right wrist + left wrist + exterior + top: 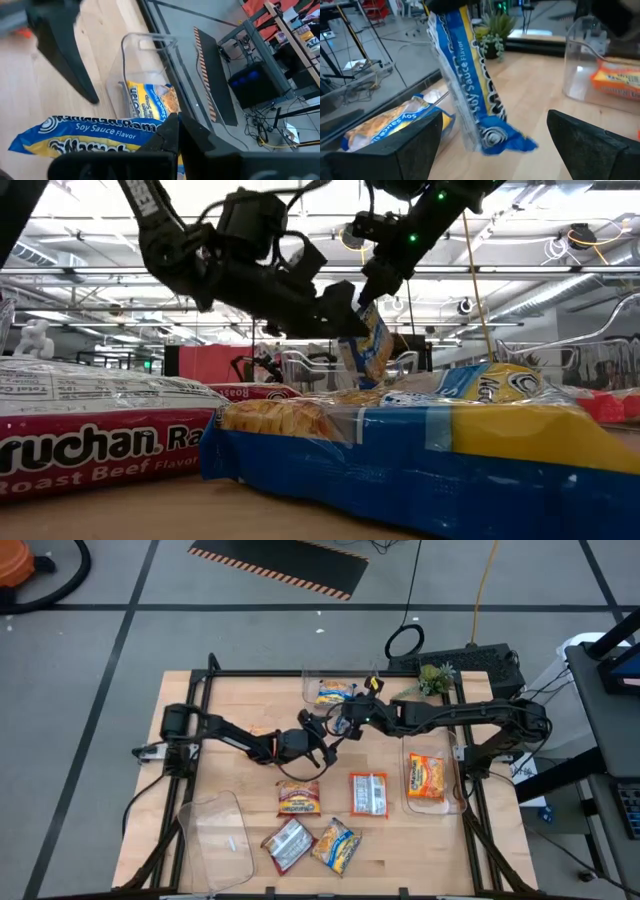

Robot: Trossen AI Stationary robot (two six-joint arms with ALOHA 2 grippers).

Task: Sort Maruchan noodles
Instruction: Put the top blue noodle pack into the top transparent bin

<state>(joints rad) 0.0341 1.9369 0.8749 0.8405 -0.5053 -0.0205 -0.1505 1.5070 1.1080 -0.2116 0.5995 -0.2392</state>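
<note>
Mid-transfer: the right gripper point(172, 137), jaws clamped on a blue-and-yellow soy-sauce plastic noodle packet point(95, 135), must next hand it over to the left gripper point(490, 135), which waits wide open.

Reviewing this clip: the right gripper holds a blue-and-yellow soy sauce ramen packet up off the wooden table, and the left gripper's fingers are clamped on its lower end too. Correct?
Not quite. The right gripper does hold the blue-and-yellow soy sauce ramen packet off the wooden table, but the left gripper is open: the left wrist view shows its fingers spread to either side of the packet's lower end, not clamped on it.
</note>
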